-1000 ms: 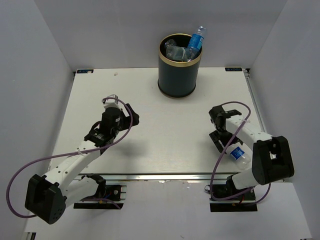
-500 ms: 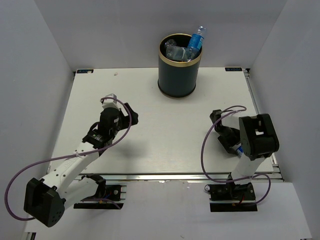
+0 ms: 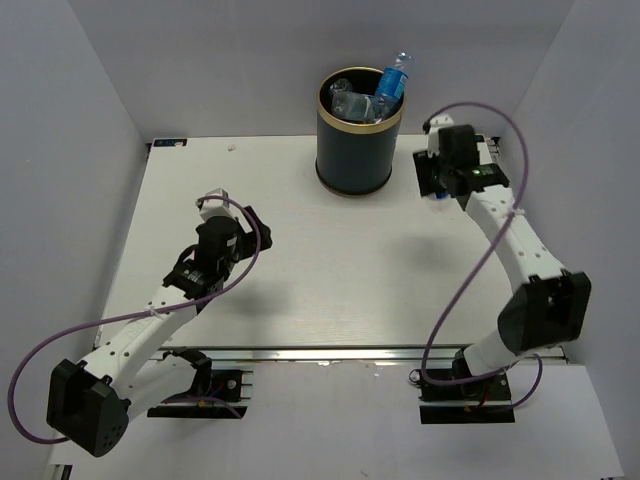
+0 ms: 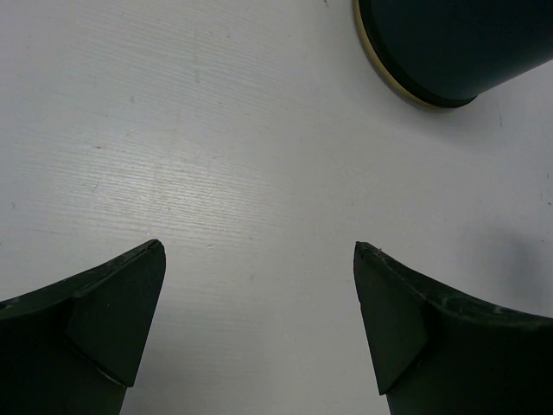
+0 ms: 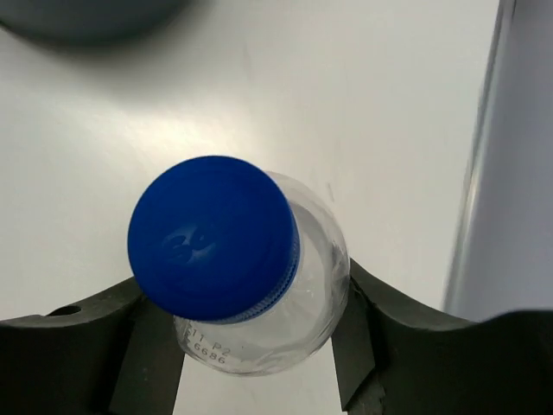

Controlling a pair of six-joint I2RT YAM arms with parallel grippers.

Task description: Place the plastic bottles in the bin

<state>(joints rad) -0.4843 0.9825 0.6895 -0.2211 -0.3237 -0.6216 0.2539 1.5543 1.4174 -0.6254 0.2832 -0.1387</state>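
Observation:
The dark navy bin (image 3: 356,150) with a gold rim stands at the back centre of the table and holds several clear plastic bottles (image 3: 368,98); one with a blue label (image 3: 395,78) sticks out above the rim. My right gripper (image 3: 440,186) hangs just right of the bin, shut on a clear bottle with a blue cap (image 5: 214,235). In the right wrist view the gripper (image 5: 255,346) presses both fingers against the bottle's shoulder. My left gripper (image 3: 232,212) is open over the left half of the table, and the left wrist view shows bare table between the left gripper's (image 4: 257,251) fingertips.
The bin's base (image 4: 445,52) shows at the top right of the left wrist view. The enclosure's right wall (image 5: 510,173) is close beside the held bottle. White walls surround the table (image 3: 330,270), and a metal rail (image 3: 350,352) runs along its near edge.
My right arm has swung from the near right edge of the table up to the back right, beside the bin, its jaws closing on the blue-capped bottle. The left arm barely moved.

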